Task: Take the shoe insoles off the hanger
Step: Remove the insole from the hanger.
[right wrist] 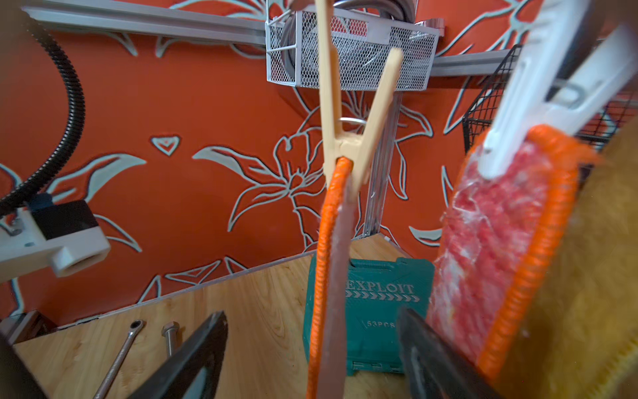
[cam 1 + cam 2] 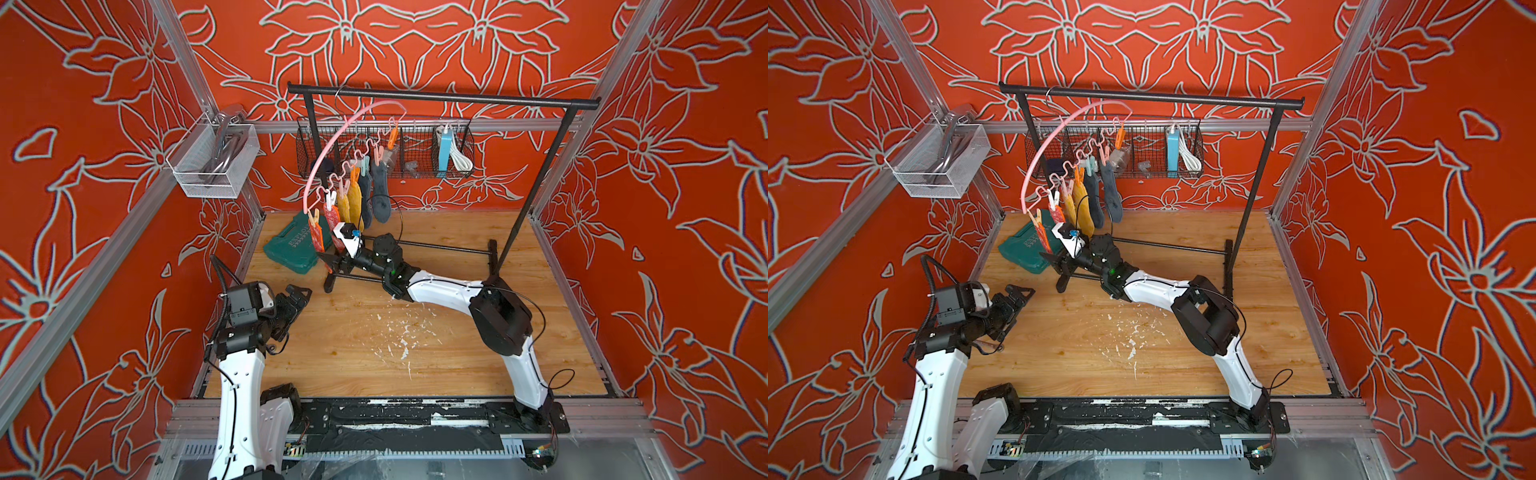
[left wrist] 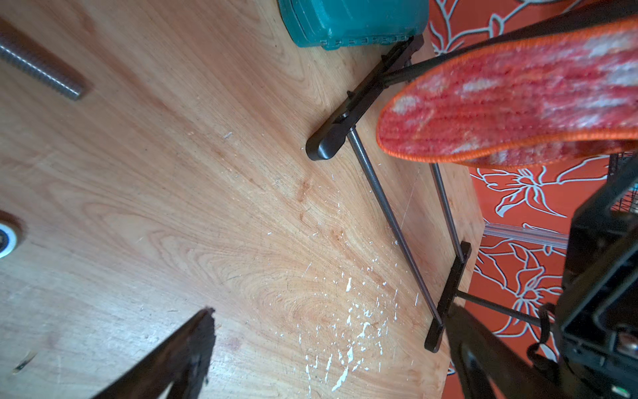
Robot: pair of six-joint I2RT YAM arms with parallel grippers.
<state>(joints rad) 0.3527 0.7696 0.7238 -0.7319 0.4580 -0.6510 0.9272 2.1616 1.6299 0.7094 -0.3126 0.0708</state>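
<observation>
The pink arched hanger [image 2: 332,145] hangs by its hook from the black rack, with the shoe insoles pegged along its wavy bar. They are two red-white ones [image 2: 316,237], two mustard ones [image 2: 353,199] and two dark grey ones [image 2: 380,195]. My right gripper [image 2: 328,259] is open. Its jaws stand either side of the lower end of the end red insole [image 1: 328,276], seen edge-on under a beige peg [image 1: 348,148], with gaps on both sides. The other red insole [image 1: 500,241] hangs beside it on a white peg. My left gripper [image 2: 301,293] is open and empty, low at the left.
A green tool case [image 2: 291,245] lies behind the rack's foot [image 2: 330,284]. A black wire basket [image 2: 386,153] and a white mesh basket [image 2: 212,158] hang on the walls. A wrench [image 1: 121,349] and bolt [image 1: 170,335] lie on the wooden table. White flakes [image 2: 399,332] dot its middle.
</observation>
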